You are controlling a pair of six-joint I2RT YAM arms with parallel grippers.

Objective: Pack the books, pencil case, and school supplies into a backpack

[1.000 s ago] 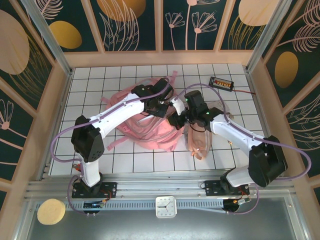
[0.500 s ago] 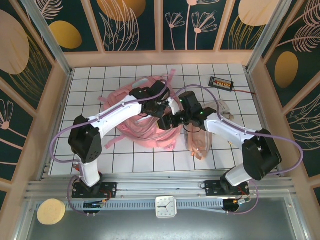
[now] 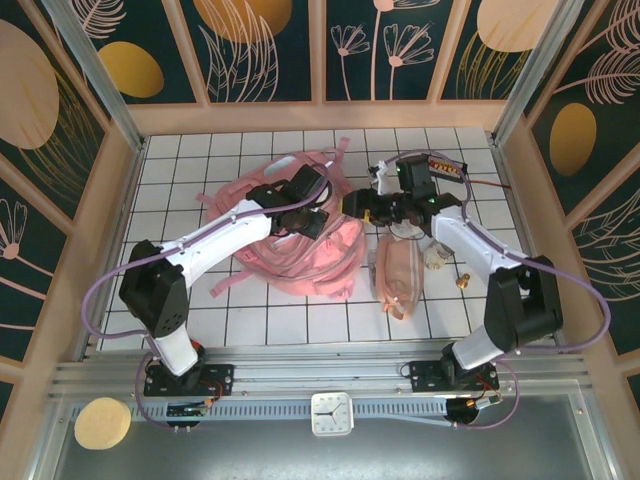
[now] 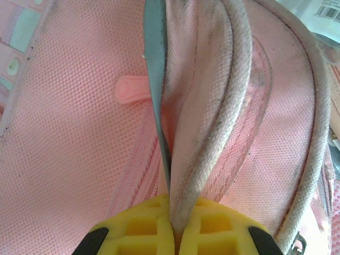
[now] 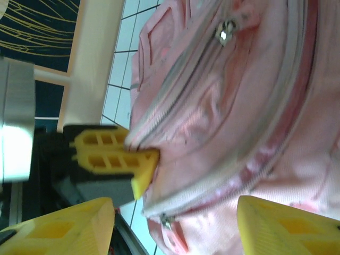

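Here, pink backpack (image 3: 300, 255) in the middle of the table (image 3: 180, 170), left gripper (image 4: 172, 236) pinched tight on its rim, right gripper (image 5: 172, 226) spread wide, holding nothing, close by the bag's zipper, pale pencil case (image 3: 397, 275) just beside the bag.

The backpack (image 4: 69, 133) is made of matt pink woven cloth with a fine mesh grain. Its white piping (image 4: 226, 106) is seen as rough, grubby cord. The pads (image 4: 138, 234) of the left gripper (image 4: 174, 226) are moulded in matt yellow plastic.
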